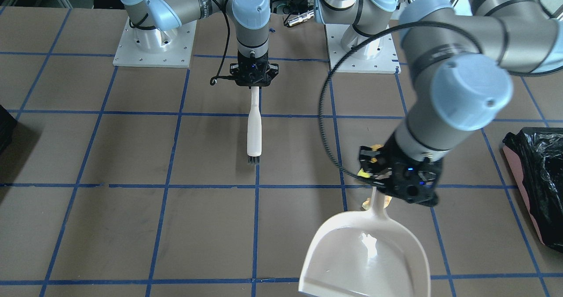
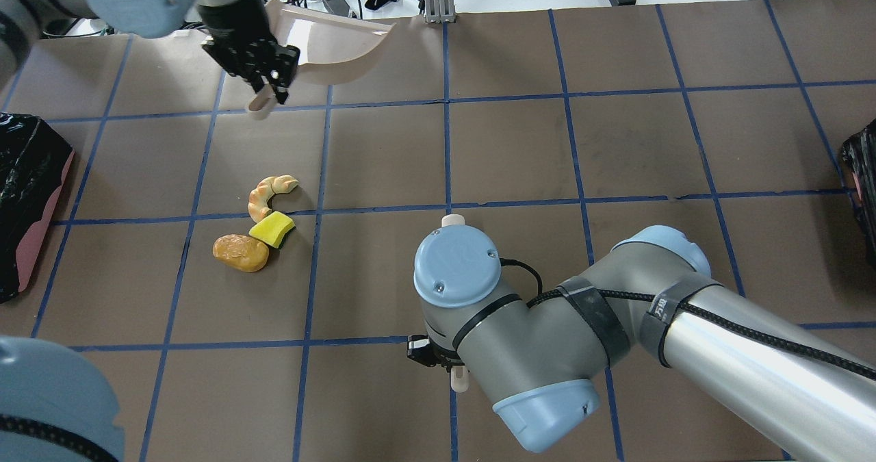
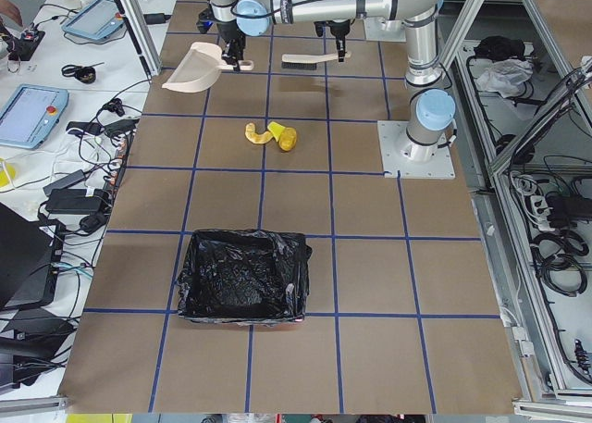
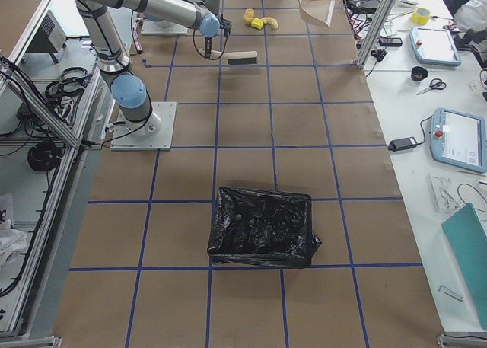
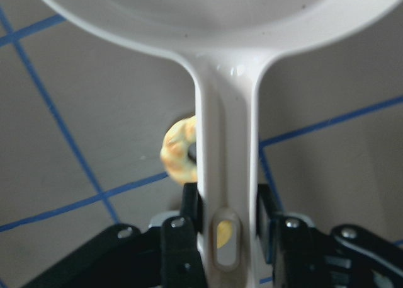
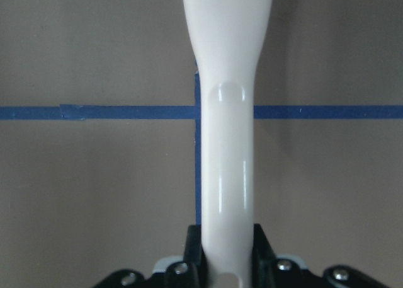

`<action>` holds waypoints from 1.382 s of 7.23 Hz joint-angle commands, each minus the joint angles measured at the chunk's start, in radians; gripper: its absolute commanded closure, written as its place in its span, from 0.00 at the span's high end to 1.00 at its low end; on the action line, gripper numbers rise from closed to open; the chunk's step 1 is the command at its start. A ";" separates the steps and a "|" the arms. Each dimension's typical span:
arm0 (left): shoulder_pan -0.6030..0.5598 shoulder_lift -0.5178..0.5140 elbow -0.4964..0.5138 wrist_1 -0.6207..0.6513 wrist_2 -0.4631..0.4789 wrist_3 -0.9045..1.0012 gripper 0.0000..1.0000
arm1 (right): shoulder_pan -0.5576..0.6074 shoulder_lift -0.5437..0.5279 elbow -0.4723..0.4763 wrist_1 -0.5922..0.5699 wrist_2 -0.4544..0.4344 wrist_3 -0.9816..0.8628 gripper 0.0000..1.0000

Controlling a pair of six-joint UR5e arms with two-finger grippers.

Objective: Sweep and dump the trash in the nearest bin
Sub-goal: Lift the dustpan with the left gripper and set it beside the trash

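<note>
The trash lies together on the table: an orange-and-cream croissant piece [image 2: 270,194], a yellow-green wedge [image 2: 272,230] and a golden-brown potato piece [image 2: 240,252]. My left gripper [image 2: 265,79] is shut on the handle of a cream dustpan [image 2: 328,34], held tilted above the table on the far side of the trash. In the left wrist view the croissant [image 5: 177,150] shows beside the dustpan handle [image 5: 227,143]. My right gripper [image 1: 254,83] is shut on a white brush [image 1: 254,132], bristles [image 1: 252,159] pointing away from the robot. The pink-sided bin [image 2: 27,202] with a black bag stands at the table's left end.
A second black-bagged bin [image 2: 861,188] stands at the table's right end. My right arm [image 2: 547,332] reaches over the middle of the table. Blue tape lines grid the brown tabletop. In the front-facing view my left gripper [image 1: 396,180] hides most of the trash.
</note>
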 commanded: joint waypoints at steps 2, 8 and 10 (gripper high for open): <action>0.300 0.038 -0.009 -0.036 0.098 0.680 0.00 | 0.059 -0.002 -0.030 -0.029 -0.006 0.249 0.00; 0.589 0.014 -0.219 0.272 0.105 1.611 0.00 | 0.154 0.240 -0.366 0.068 0.005 0.713 0.00; 0.589 -0.003 -0.222 0.286 0.107 1.800 0.00 | 0.154 0.300 -0.480 0.139 0.013 0.826 0.00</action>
